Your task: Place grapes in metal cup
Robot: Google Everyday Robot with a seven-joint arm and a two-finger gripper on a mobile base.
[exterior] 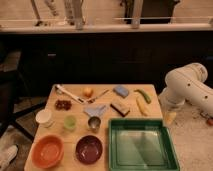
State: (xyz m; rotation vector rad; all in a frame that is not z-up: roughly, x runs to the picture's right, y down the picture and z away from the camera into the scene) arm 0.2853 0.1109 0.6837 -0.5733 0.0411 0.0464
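The grapes (63, 104) are a small dark red bunch lying on the left side of the wooden table (155, 110). The metal cup (94, 123) stands upright near the table's middle, to the right of the grapes and closer to the front. My white arm (186, 86) is bent at the table's right side. My gripper (170, 116) hangs down beside the table's right edge, far from both the grapes and the cup, with nothing seen in it.
A white cup (44, 117) and a pale green cup (70, 122) stand left of the metal cup. An orange bowl (48, 151), a purple bowl (89, 149) and a green tray (142, 145) line the front. An orange fruit (88, 92), a blue cloth (95, 110), sponges and vegetables lie behind.
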